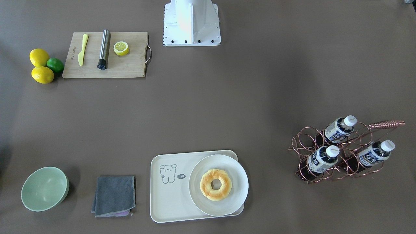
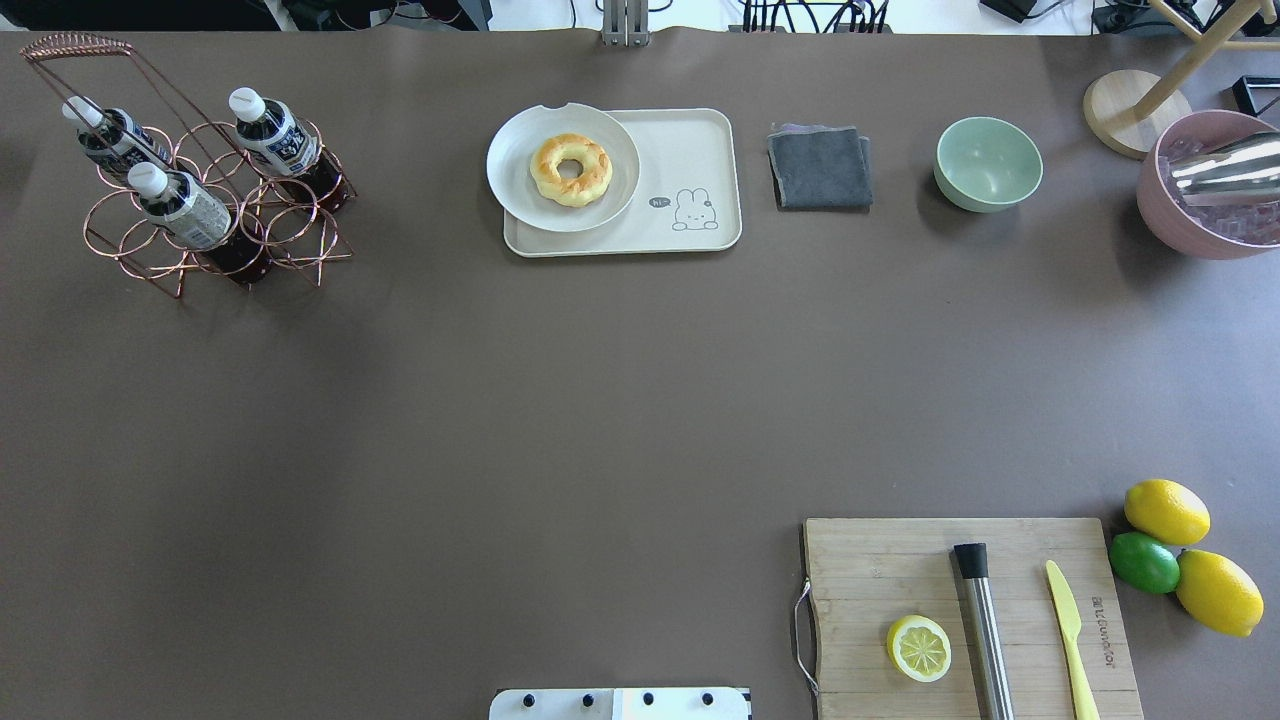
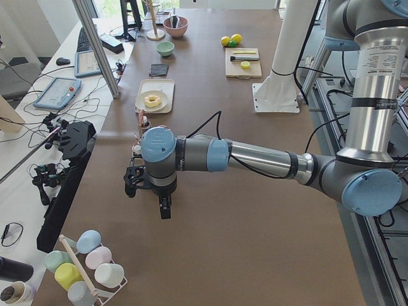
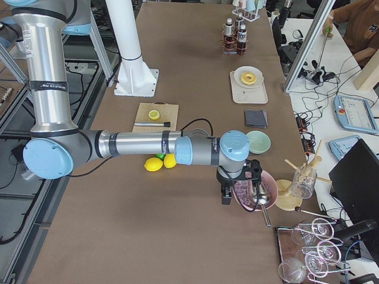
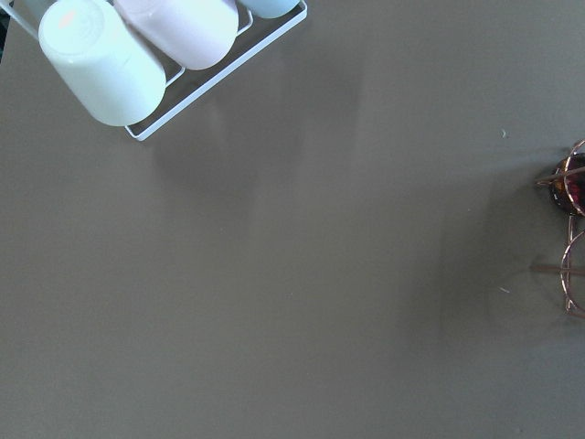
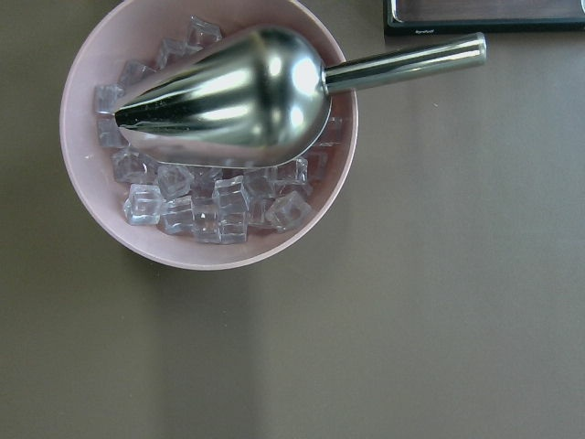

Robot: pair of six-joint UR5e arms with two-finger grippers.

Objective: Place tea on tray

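Tea (image 2: 272,132) in rack (image 1: 388,124), tray (image 2: 690,150) apart, left fingers (image 3: 164,208), right fingers (image 4: 225,194) side-view only, opening unclear

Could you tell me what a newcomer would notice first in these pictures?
A copper wire rack holding three tea bottles stands at the robot's far-left table corner. Mid-table along the far edge, a doughnut sits on a round plate overlapping the cream tray. Under the right wrist camera, a shiny metal scoop rests in a pink bowl of ice.
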